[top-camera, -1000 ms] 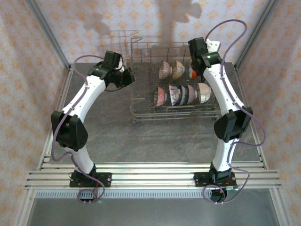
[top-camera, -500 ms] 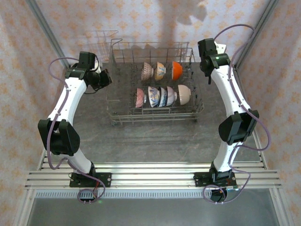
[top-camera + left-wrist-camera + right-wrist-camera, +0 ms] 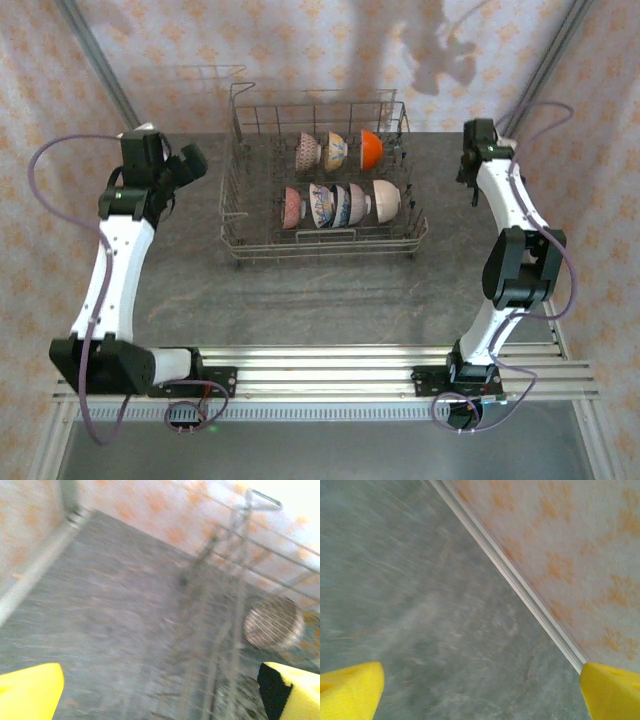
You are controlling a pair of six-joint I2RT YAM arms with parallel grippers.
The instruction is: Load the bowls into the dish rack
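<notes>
bowls (image 3: 385, 198) lined up on edge in two rows inside the dish rack (image 3: 325, 241), rack sat upper centre on the grey table (image 3: 330, 290), left gripper (image 3: 160, 694) parked left of it, jaws spread wide, nothing gripped, right gripper (image 3: 481, 690) over at the right edge, same deal, wide apart and empty

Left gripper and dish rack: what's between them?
Bare table between left gripper and dish rack; top external view shows it.

The left arm (image 3: 108, 270) and right arm (image 3: 508, 195) have white shells with black joint housings. A thin purple cable (image 3: 34, 175) loops along each. Their fingertips (image 3: 30, 692) are bright yellow.
</notes>
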